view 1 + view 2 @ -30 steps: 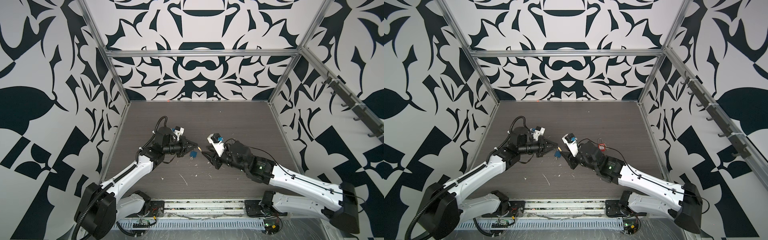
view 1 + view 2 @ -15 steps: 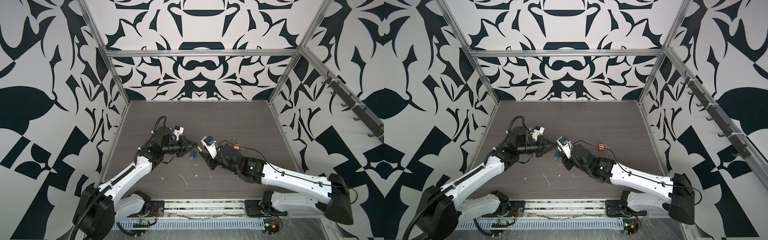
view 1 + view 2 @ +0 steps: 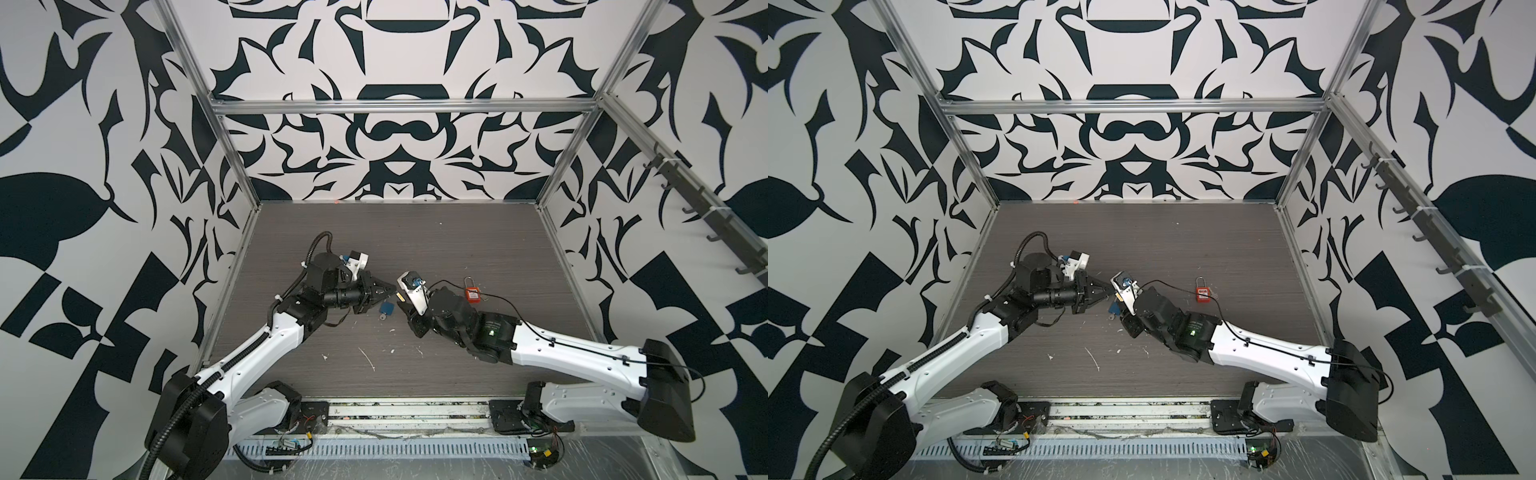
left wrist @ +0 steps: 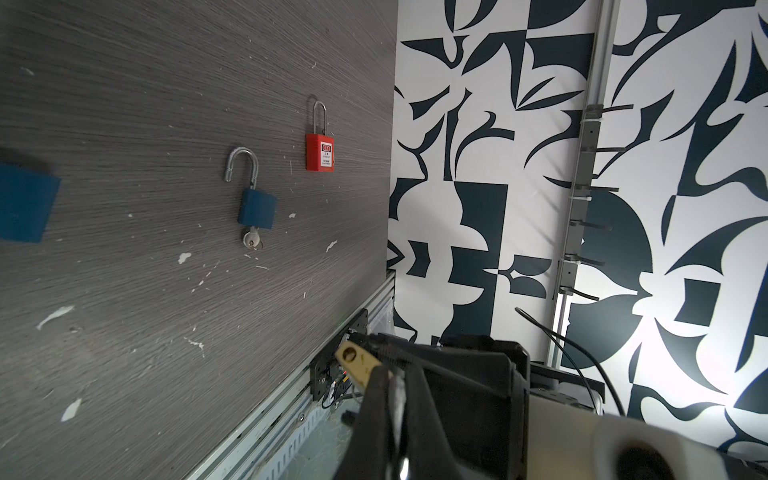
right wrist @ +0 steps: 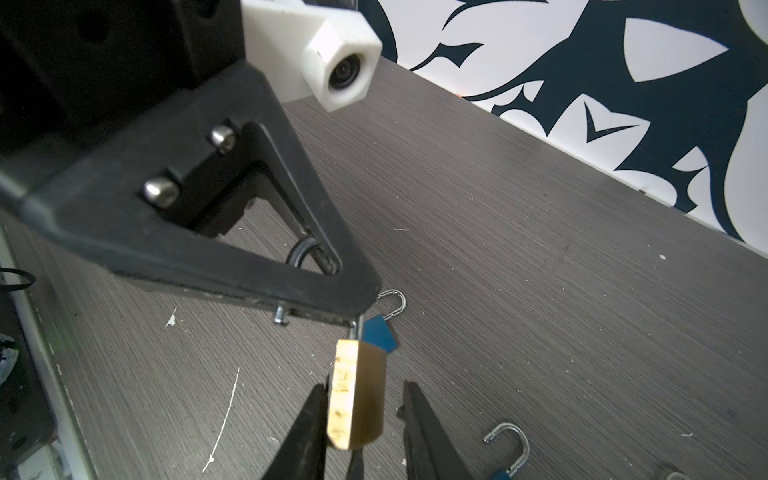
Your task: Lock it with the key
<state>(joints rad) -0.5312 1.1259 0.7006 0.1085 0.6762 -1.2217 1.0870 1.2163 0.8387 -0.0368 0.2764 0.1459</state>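
Grey bench [image 5: 540, 270]; left claw [image 5: 357, 318] clamps brass padlock [image 5: 357, 399] by shackle [image 5: 354, 329], right claw [image 5: 365, 388] apart around body, likely dense, slick; pinch flat sides

The white-and-black left arm [image 3: 266, 347] rises from its base at the near rail, elbow bent, wrist section lying level and pointing toward the middle in both top views. Its black triangular left gripper [image 3: 388, 288] is pinched tight (fingertips meeting) on the shackle of a small brass padlock [image 5: 356, 399]. The white-and-black right arm [image 3: 561, 353] stretches low from the opposite side. Its right gripper [image 5: 365, 386] meets the left one tip to tip, jaws parted, black fingers [image 5: 309, 419] flanking the padlock's body.
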